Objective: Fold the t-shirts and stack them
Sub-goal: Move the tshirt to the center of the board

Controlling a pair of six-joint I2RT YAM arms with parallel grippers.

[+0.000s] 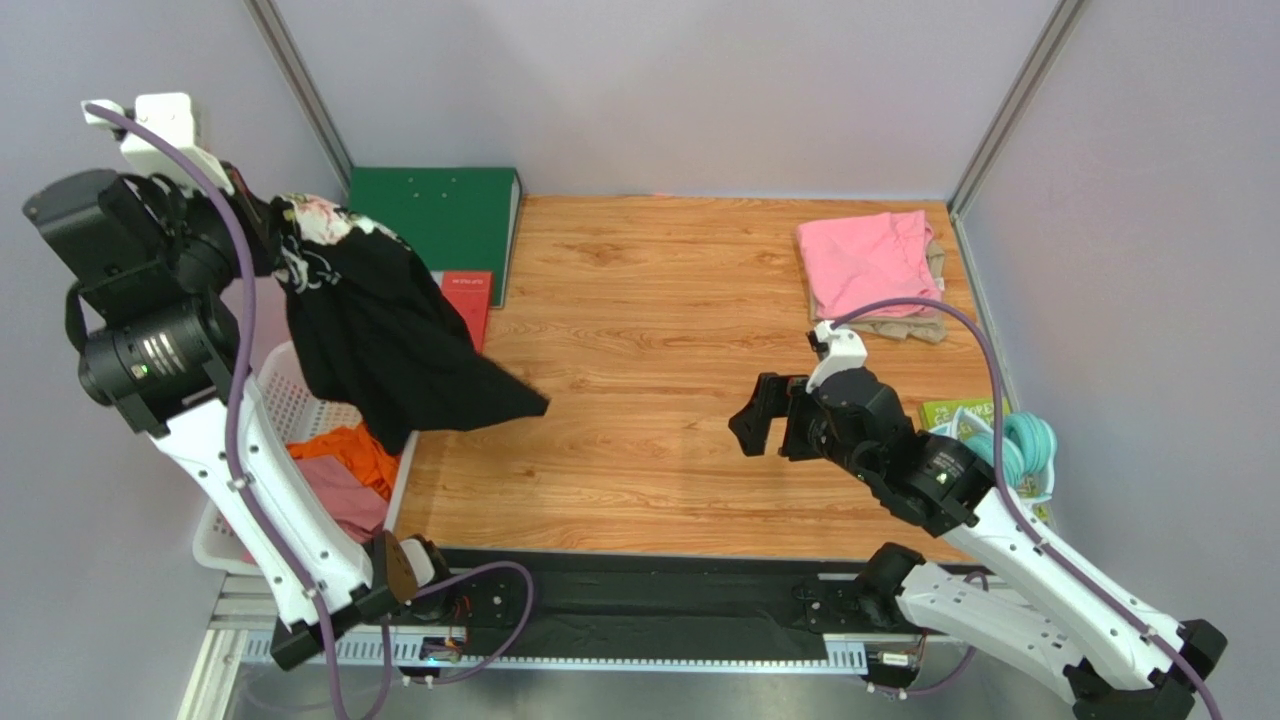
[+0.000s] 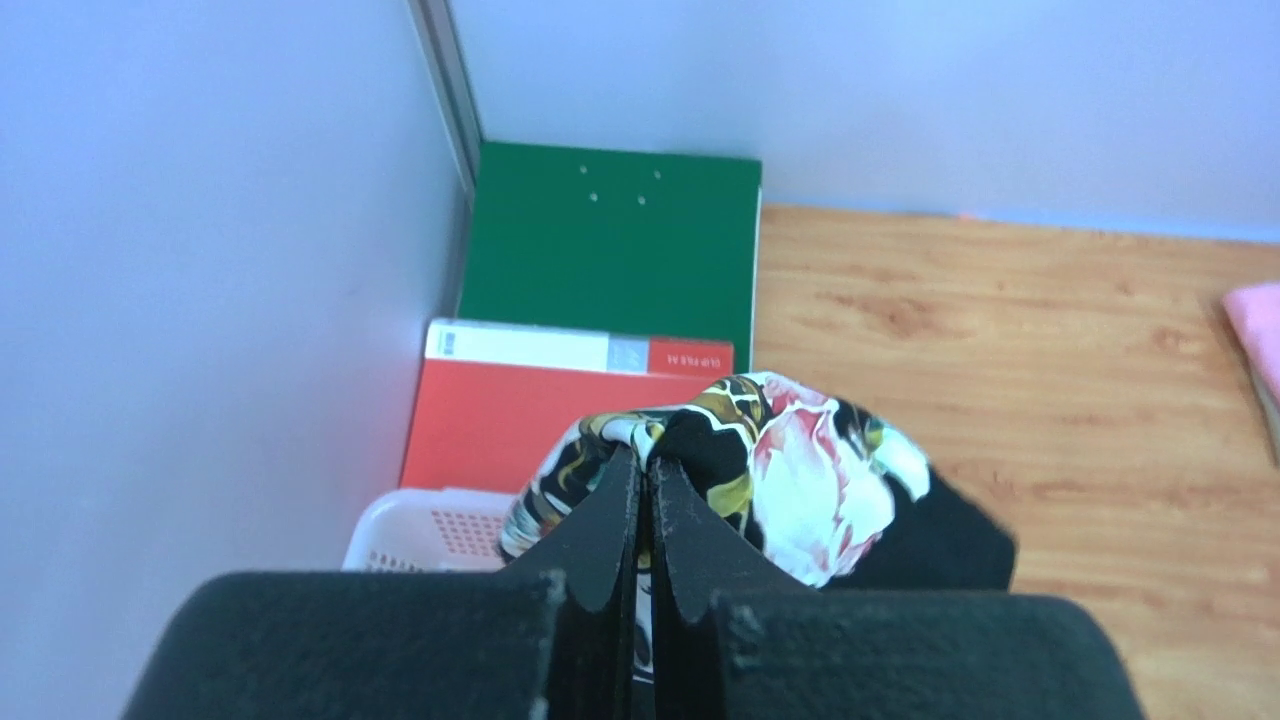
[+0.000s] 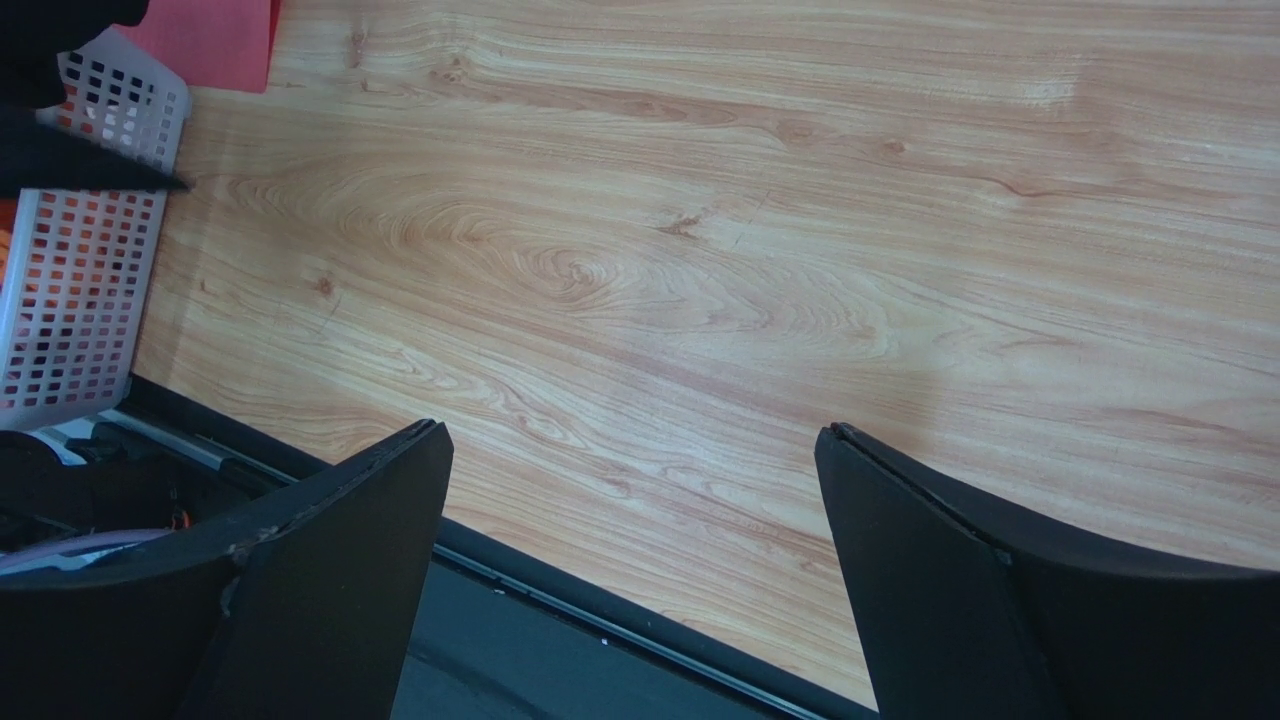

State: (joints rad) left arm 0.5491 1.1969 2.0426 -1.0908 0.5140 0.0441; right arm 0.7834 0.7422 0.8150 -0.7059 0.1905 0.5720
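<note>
My left gripper [image 1: 274, 225] is raised high at the far left and shut on the black rose-print t-shirt [image 1: 394, 338], which hangs down over the white basket [image 1: 286, 393] and the table's left edge. In the left wrist view the jaws [image 2: 648, 468] pinch a bunched floral part of the shirt [image 2: 819, 480]. An orange shirt [image 1: 349, 452] and a dusty-rose shirt [image 1: 343, 498] lie in the basket. A folded pink shirt [image 1: 866, 258] lies on a beige one [image 1: 909, 324] at the back right. My right gripper [image 1: 765, 419] is open and empty above the wooden table [image 3: 751, 270].
A green binder [image 1: 439, 215] and a red binder [image 1: 469, 299] lie at the back left. A teal coiled bundle [image 1: 1025, 447] and a green card [image 1: 956, 411] sit at the right edge. Grey walls enclose the table. The basket corner [image 3: 75, 285] shows in the right wrist view.
</note>
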